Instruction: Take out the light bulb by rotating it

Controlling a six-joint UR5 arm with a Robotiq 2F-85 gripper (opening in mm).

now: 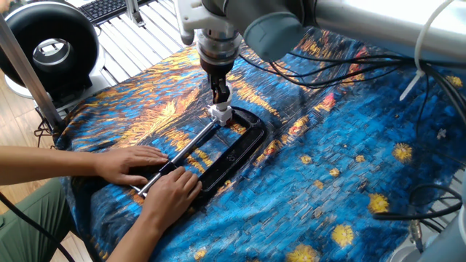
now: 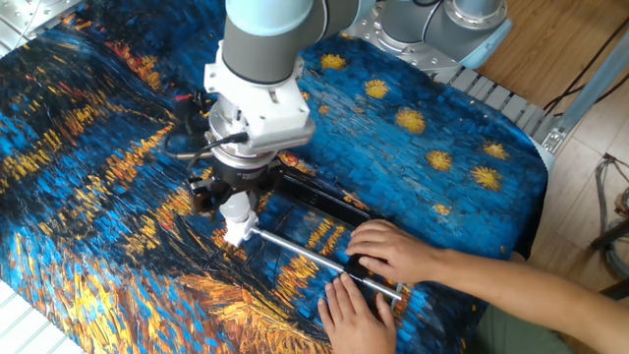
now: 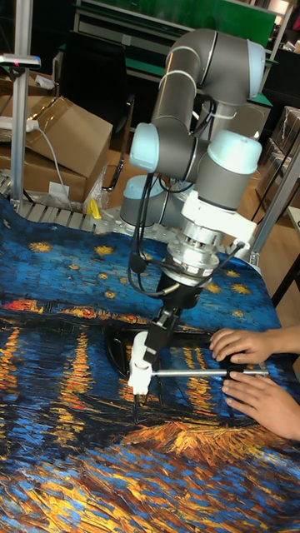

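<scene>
My claw point(image 2: 234, 204) is clenched around the small white frosted light bulb point(image 2: 235, 208), left of centre in the frame, seated in its white cube-like socket point(image 2: 237, 233) on the starry blue-and-orange cloth point(image 2: 442, 128) covering the worktop. I judge unscrewing is underway; next comes more twisting, then lifting straight up.

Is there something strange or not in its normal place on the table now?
Yes. A person's two hands lie on the cloth close beside the pincer, pressing the black clamp down. The pincer grips the light bulb there.
</scene>
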